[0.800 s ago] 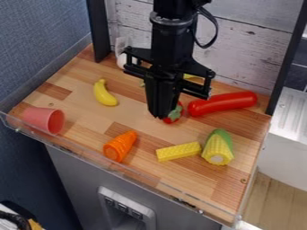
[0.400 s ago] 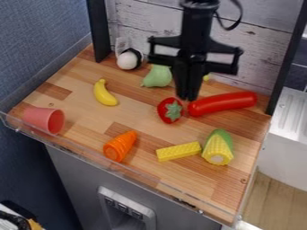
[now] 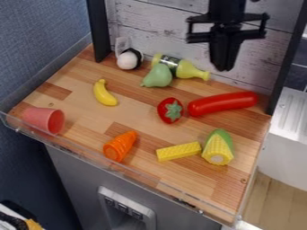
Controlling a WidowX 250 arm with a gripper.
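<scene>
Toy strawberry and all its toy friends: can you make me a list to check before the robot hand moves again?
1. Hand empty: ok, I see nothing in it.
2. Hand up off the toys: ok, it looks raised, by the back wall.
3. Strawberry easy to see: ok, nothing covers it.
4. Cup standing up: not ok, it lies on its side.
5. Bottle standing up: not ok, it lies behind the pear.
6. Yellow block apart from the corn: cannot tell, they are very close.
</scene>
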